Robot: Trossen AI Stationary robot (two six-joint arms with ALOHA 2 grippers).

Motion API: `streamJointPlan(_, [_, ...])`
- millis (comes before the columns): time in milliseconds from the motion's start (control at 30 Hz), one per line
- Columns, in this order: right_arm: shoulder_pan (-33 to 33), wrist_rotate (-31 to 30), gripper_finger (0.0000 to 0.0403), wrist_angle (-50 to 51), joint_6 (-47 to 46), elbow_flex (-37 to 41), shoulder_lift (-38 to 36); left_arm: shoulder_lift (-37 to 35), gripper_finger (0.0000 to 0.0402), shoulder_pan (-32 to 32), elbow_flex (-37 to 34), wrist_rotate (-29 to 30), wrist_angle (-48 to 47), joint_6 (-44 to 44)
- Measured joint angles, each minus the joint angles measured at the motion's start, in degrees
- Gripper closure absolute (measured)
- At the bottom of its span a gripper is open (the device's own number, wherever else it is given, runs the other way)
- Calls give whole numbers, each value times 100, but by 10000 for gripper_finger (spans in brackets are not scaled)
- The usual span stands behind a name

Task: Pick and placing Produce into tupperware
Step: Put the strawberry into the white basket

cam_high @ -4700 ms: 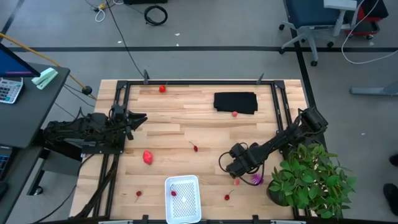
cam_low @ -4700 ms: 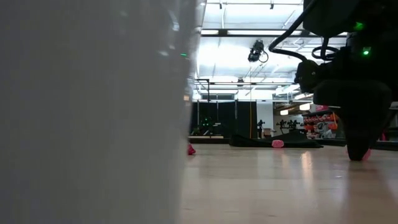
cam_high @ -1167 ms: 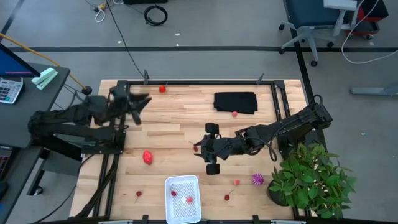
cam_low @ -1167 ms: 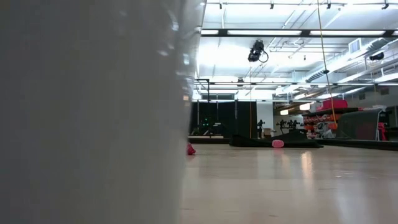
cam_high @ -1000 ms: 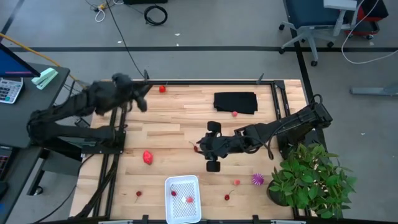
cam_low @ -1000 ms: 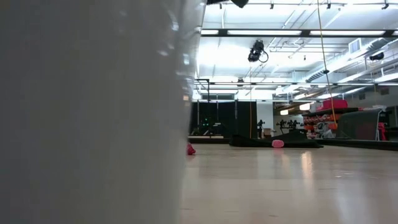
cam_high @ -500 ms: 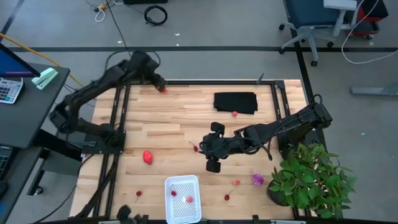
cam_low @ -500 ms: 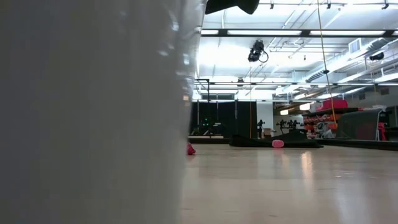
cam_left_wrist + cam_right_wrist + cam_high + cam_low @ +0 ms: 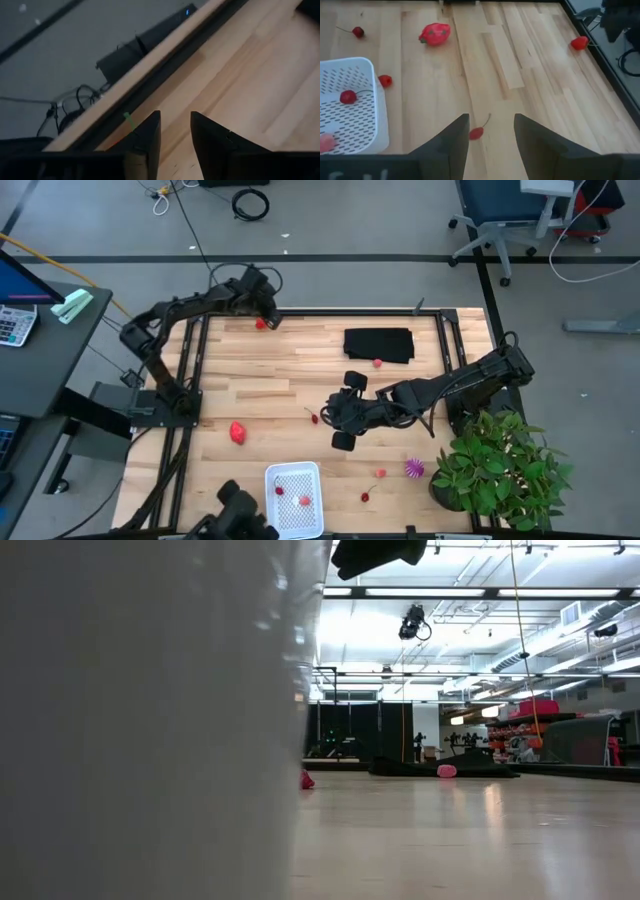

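The high view looks straight down; the low view looks level across the table (image 9: 400, 395), its left blocked by a close white wall. Both wrist views face the boards.

Robotics lab, open-plan: framed wooden table (image 9: 300, 380) on grey floor; office chair (image 9: 500, 220) at 1 o'clock, cables (image 9: 250, 202) at 12 (strip-lit ceiling beyond)
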State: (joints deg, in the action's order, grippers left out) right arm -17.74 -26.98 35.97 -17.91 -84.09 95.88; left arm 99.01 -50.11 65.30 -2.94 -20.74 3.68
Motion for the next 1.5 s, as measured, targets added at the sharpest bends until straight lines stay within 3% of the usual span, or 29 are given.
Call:
streamJointPlan(300, [-2,0,238,24,-11,0,0,384,201,-190,5,167,231,1])
streamJointPlan(433, [-4,0,238,24,-13,0,0,384,184,-190,9,175,307,0])
streamJointPlan(1500, [-4,0,238,114,-4,0,2,696,221,-505,7,28,307,-446])
